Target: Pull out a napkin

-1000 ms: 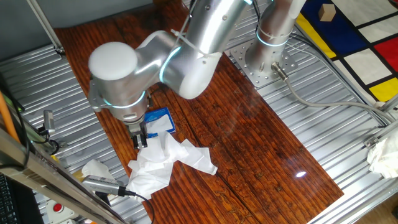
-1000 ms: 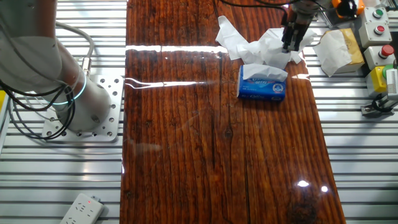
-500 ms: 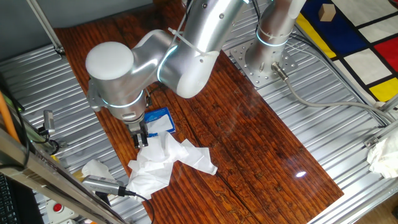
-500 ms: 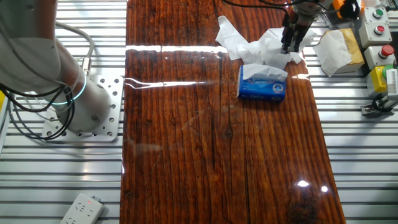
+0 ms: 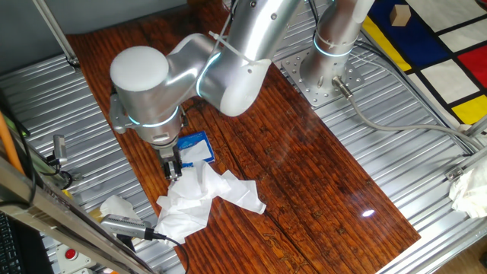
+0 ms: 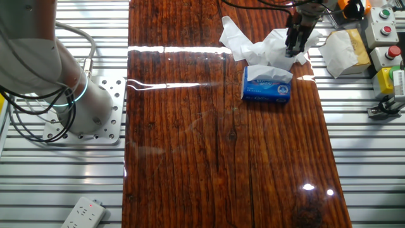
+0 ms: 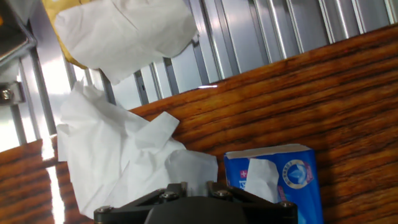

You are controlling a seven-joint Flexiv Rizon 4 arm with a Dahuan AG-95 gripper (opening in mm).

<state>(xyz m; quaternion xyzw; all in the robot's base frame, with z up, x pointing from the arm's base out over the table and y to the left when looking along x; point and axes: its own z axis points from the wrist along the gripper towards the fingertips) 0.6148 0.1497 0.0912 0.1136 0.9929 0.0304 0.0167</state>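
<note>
Hanging over the tissue heap (image 6: 262, 45), the tool (image 6: 292, 50) shows fingers close together; whether it grips anything I cannot tell. Just beside lies the blue pack (image 6: 266, 87), the napkin (image 6: 269, 73) poking from its slot. The surface (image 6: 190, 139) runs bare beyond, near its edge.

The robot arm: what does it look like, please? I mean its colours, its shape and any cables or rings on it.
The arm is made of thick, rounded, silver-grey metallic segments with large dome-capped joints. Thin rings glowing cyan mark the joints. Its round base sits on a perforated metal plate, with black cables looped beside it. The gripper is small and black, with two narrow fingers.
</note>
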